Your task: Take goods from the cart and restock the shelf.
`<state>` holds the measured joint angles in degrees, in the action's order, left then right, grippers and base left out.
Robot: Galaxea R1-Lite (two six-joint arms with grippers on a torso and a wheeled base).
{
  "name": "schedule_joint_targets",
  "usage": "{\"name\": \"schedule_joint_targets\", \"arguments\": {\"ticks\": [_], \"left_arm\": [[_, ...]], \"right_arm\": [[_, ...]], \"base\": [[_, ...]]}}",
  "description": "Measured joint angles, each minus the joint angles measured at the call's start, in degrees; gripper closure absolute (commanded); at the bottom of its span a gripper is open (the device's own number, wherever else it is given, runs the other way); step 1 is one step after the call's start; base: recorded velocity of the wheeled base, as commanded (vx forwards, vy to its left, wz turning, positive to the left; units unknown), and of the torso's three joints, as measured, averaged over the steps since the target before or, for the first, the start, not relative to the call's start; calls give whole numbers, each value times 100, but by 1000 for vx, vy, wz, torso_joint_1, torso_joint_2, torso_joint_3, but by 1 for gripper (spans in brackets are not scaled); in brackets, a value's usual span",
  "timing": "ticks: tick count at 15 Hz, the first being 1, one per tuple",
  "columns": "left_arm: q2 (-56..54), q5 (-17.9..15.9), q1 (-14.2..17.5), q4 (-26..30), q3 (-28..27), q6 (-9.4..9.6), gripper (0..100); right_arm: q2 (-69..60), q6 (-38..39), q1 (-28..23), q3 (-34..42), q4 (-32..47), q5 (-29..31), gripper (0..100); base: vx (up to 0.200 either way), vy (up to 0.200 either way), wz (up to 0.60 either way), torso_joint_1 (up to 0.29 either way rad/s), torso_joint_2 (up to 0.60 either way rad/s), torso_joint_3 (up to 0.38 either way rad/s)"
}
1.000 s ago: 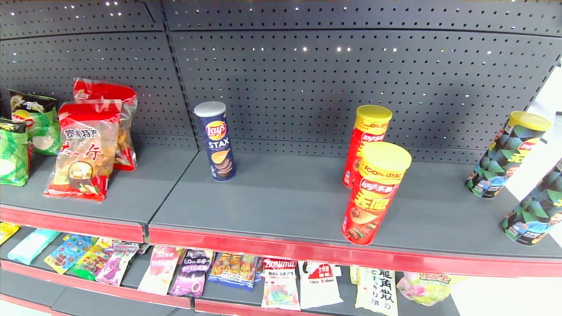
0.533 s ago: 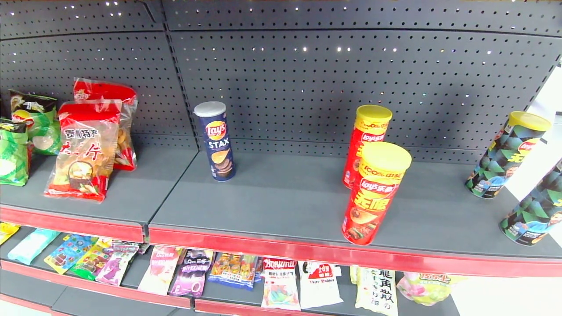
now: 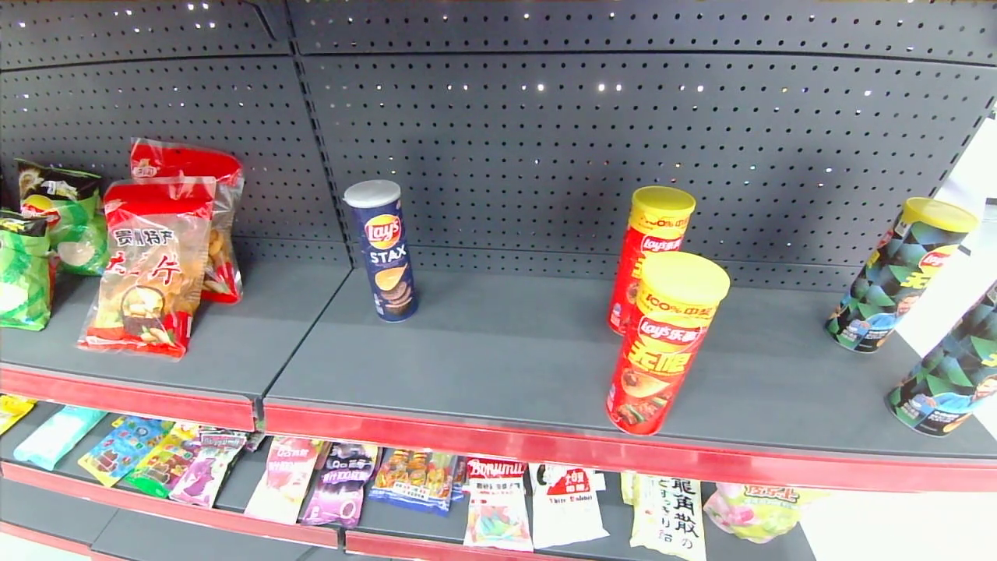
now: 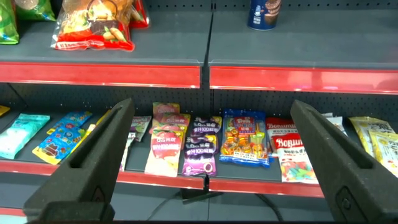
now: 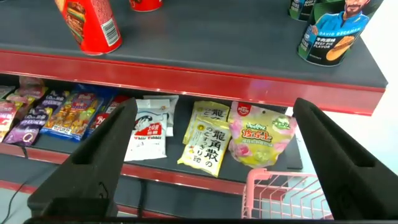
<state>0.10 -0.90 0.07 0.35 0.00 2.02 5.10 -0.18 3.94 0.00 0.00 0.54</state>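
Our left claw (image 4: 211, 107) and right claw (image 5: 216, 102) are both spread wide in front of the shelf (image 3: 506, 366). The pink cart (image 5: 287, 194) stands before the shelf's lower tier, and we can hardly see its contents.

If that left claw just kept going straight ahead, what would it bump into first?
Probably the row of small colourful snack packets standing below the red-fronted grey shelf; the open left gripper points toward the purple ones. Depth is hard to judge.
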Motion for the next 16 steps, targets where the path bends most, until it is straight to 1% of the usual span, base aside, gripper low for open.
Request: {"name": "schedule_joint_targets", "arguments": {"ticks": [4, 10, 11, 16], "left_arm": [[0, 1, -2, -2, 0, -6, 0], [0, -2, -5, -2, 0, -9, 0], [0, 0, -5, -2, 0, -11, 0], [0, -5, -7, 0, 0, -9, 0]], "right_arm": [[2, 2, 0, 0, 0, 0, 0], [5, 2, -4, 0, 0, 0, 0], [5, 2, 0, 0, 0, 0, 0], [9, -2, 0, 0, 0, -2, 0]], "base": [[0, 0, 0, 0, 0, 0], [-200, 0, 0, 6, 2, 2], [0, 0, 0, 0, 0, 0], [0, 0, -600, 2, 1, 3]]}}
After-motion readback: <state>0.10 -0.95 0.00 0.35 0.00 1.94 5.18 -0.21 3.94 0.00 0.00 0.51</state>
